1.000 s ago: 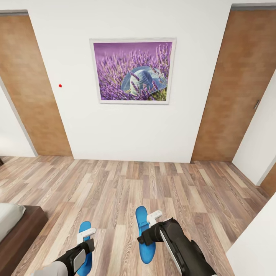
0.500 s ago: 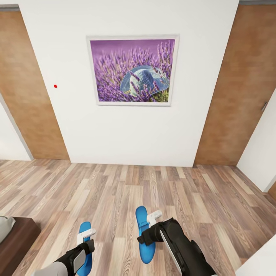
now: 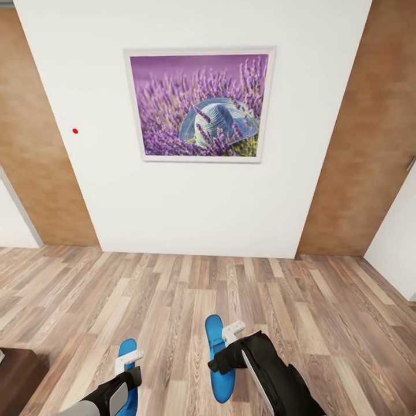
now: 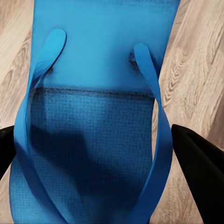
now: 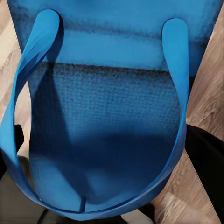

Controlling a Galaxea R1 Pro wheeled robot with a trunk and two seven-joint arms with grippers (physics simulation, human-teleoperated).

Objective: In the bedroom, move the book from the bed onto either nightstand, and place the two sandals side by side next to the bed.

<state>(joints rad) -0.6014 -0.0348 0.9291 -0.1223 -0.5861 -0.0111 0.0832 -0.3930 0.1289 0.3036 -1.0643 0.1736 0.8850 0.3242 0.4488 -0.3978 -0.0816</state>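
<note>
A white wall (image 3: 190, 202) of the bedroom is faced, with a framed picture (image 3: 199, 105) of lavender and a blue hat hung on it. Brown wood panels (image 3: 26, 150) are set to either side of the wall, and a small red dot (image 3: 75, 131) is marked on the wall beside the picture. A wood-plank floor (image 3: 173, 300) is spread below the wall.

Two blue sandals are carried above the floor, one in each gripper. The left sandal (image 3: 126, 370) is held by the left gripper (image 3: 128, 363); in the left wrist view the sole (image 4: 93, 116) and its two straps are seen between the dark fingers (image 4: 198, 172), which are closed against its edges. The right sandal (image 3: 218, 355) is held by the right gripper (image 3: 231, 341); in the right wrist view the sole (image 5: 107, 116) is framed by its looped strap, with a dark finger (image 5: 205, 163) pressed at its side. Both sandals are pointed toward the wall, roughly parallel, the right one nearer the wall than the left, with bare floor between them.

A dark brown corner of the bed (image 3: 14, 375) is seen on the floor, on the far side of the left sandal from the right one, well back from the wall.
</note>
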